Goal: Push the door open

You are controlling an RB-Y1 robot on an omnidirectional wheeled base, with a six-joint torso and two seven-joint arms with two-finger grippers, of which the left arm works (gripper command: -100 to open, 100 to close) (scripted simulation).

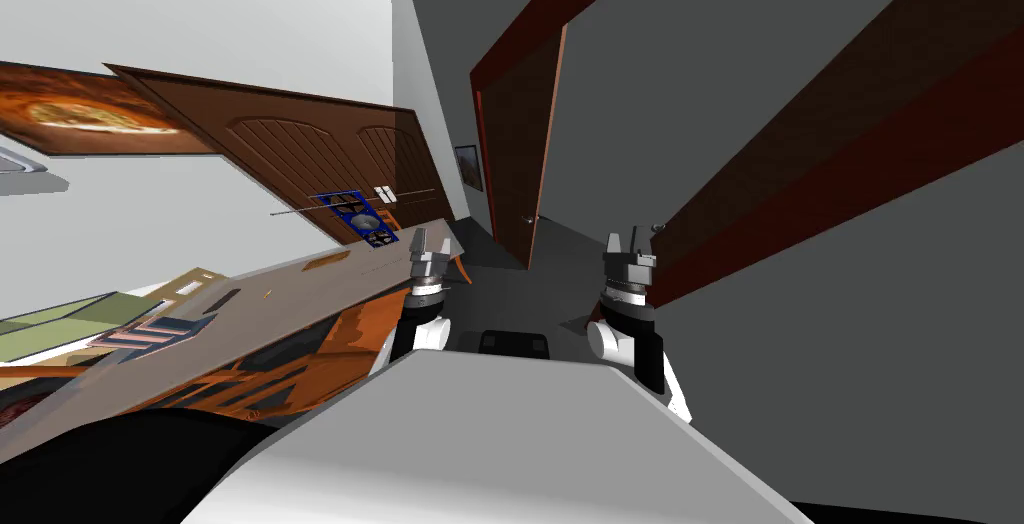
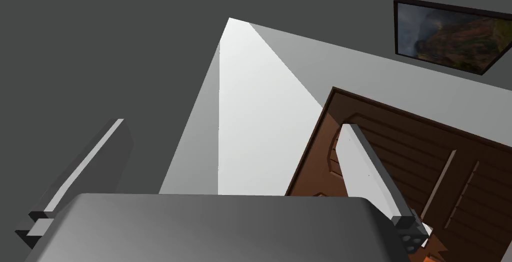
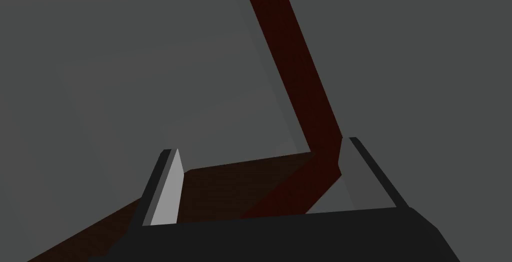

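Head view: the door (image 1: 515, 138) stands a little open at 12 o'clock. Two hands, left hand (image 1: 432, 244) and right hand (image 1: 630, 245), point at it, likely ready to push. One more brown door (image 1: 300, 148) is at 10 o'clock. Left wrist: its two fingers (image 2: 367, 166) are wide apart, holding nothing. Right wrist: two fingers (image 3: 167, 194) apart too, by one dark red strip (image 3: 295, 74)

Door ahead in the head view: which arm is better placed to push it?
Probably right: the right tool, open, has bare floor to the door and its handle edge; the left tool sits by the table.
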